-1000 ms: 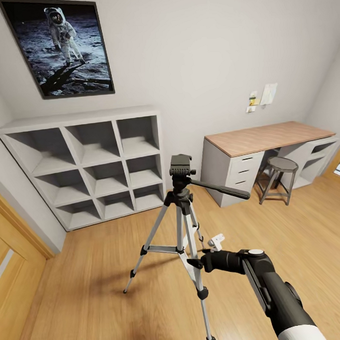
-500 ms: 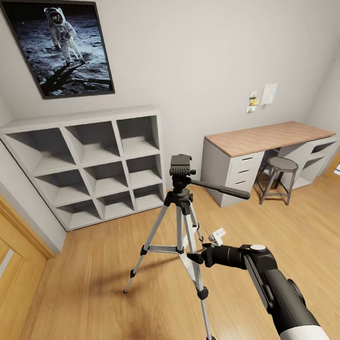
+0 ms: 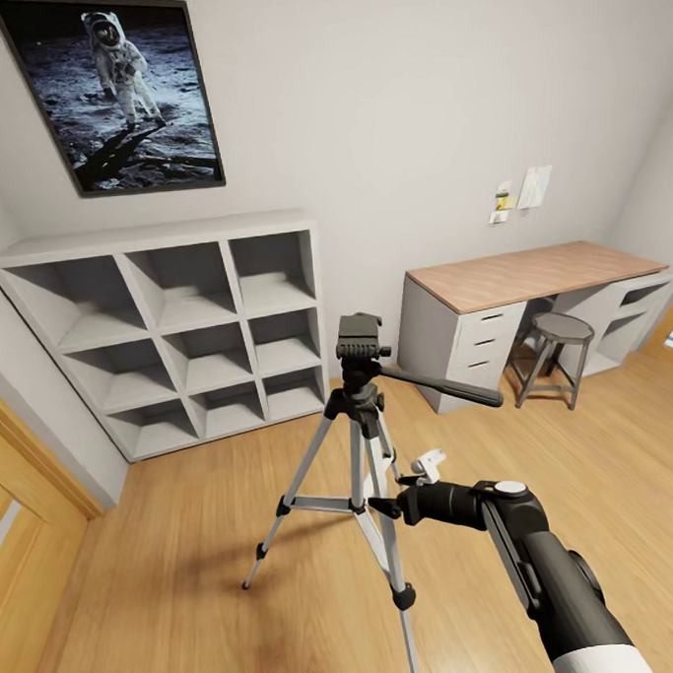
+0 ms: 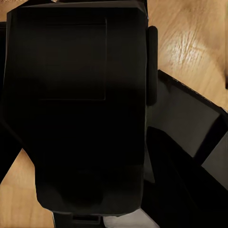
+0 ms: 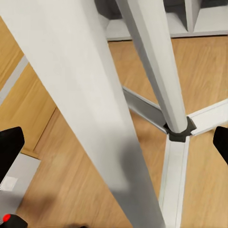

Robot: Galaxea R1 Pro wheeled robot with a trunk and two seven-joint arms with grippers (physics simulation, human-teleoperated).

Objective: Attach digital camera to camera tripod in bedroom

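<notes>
The silver-legged camera tripod [image 3: 360,444] with black head and long black pan handle stands on the light wooden plank floor [image 3: 192,591] of the bedroom, before the grey-white cube shelf [image 3: 178,325]. The right claw [image 3: 393,501] sits just beside a tripod leg, its black fingertips [image 5: 9,145] spread apart. A large dark body crowds the left wrist view; the left claw's state cannot be told

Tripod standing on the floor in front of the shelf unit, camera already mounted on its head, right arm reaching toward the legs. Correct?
Not quite: the camera tripod has a bare head, no camera on it, as the head view shows. It does stand before the shelf unit, right gripper at its legs.
</notes>
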